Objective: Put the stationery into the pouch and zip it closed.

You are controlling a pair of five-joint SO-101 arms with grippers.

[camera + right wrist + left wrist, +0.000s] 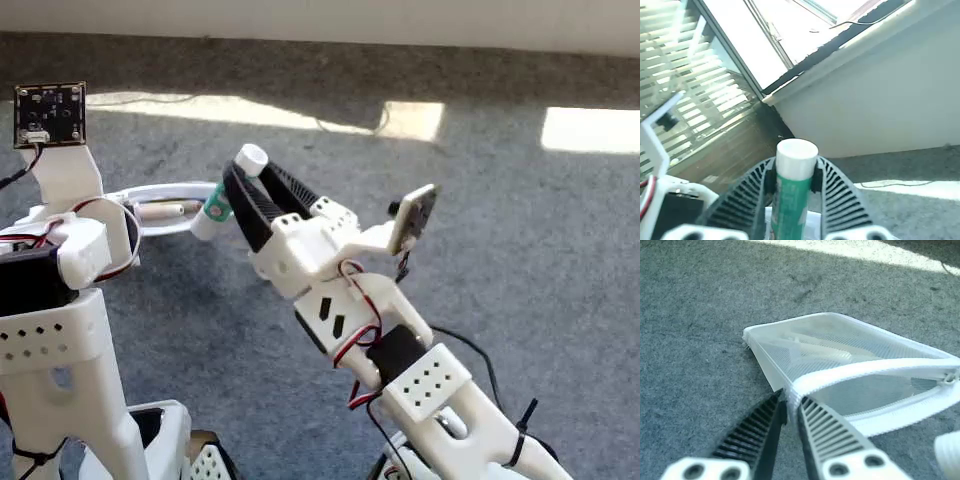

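The white mesh pouch (pixel 840 347) is held up above the grey carpet with its zipper mouth open. My left gripper (pixel 790 402) is shut on the pouch's rim near one end of the mouth. A pale stick-shaped item (pixel 165 210) lies inside the pouch (pixel 165 190). My right gripper (pixel 250 172) is shut on a green glue stick (pixel 215 210) with a white cap, held tilted. The stick's lower end is at the pouch's mouth. In the right wrist view the glue stick (pixel 792 200) stands between the fingers of that gripper (pixel 795 170).
Grey carpet (pixel 520 220) spreads all around, with bright sun patches at the back. A thin cable (pixel 350 128) lies on the floor behind the pouch. The left arm's white body (pixel 60 330) stands at the near left.
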